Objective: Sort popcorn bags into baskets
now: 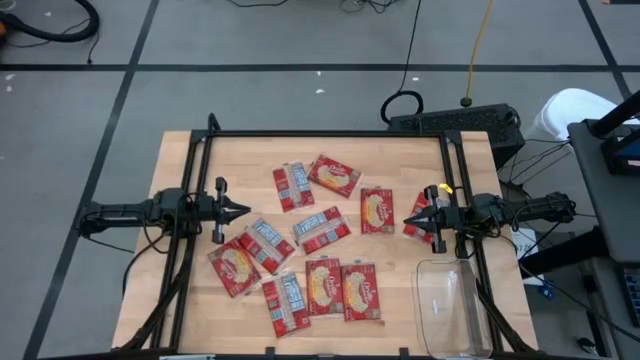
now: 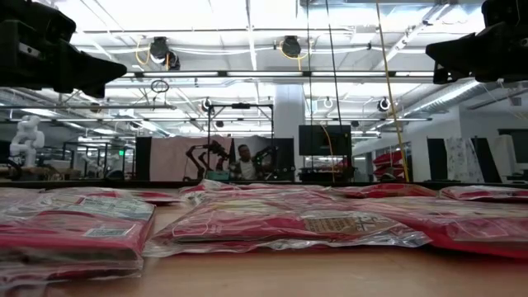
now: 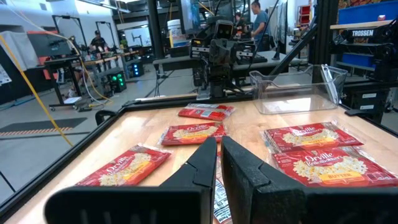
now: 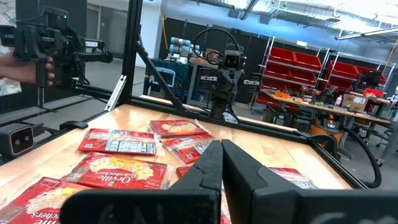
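Popcorn bags [image 1: 322,230] lie scattered over the middle of the worktop [image 1: 190,170] in the high view, several overlapping near the front edge, while your one clear basket [image 1: 452,305] sits empty at the front right corner; the left gripper [image 1: 240,211] hovers at the left side and the right gripper [image 1: 410,222] at the right, above a packet near the rail, both with fingers together and holding nothing. Where packets overlap, you risk pinching two at once or dragging a neighbour off the pile. In the low view the bags [image 2: 289,221] lie very flat and glossy, so closed-in fingers could skid over the film rather than get under an edge. From the left wrist view, the basket [image 3: 292,90] stands far across the worktop beside the other arm, so a long carry by the left arm could crowd the right one. In the right wrist view, the packets [image 4: 121,144] lie ahead and below; coming down without opening first would only press them flat.
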Tool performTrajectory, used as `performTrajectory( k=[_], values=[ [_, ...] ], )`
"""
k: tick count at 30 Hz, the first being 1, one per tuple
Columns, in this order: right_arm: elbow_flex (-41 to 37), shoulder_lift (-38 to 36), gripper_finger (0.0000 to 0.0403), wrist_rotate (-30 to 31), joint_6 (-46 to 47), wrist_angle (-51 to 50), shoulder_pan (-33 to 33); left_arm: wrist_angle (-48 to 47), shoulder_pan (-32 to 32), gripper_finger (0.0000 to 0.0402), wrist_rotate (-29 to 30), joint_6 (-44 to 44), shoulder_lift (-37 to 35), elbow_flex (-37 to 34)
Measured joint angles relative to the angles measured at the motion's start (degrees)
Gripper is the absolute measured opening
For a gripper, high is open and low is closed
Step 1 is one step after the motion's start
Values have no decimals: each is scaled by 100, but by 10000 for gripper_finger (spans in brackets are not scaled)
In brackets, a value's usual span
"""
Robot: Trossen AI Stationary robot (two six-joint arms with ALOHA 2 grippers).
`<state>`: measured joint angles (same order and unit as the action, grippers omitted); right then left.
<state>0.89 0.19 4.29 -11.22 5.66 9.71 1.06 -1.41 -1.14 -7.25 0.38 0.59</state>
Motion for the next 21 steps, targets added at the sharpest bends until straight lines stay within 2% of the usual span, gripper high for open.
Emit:
performTrajectory(
  k=[4, 21],
  values=[
    [-1, 0, 0, 330, -52, 33, -2, 1, 0, 31, -1, 0, -1, 1],
    [-1, 0, 0, 319, -151, 12, 1, 16, -2, 31, 1, 34, 0, 1]
  ],
)
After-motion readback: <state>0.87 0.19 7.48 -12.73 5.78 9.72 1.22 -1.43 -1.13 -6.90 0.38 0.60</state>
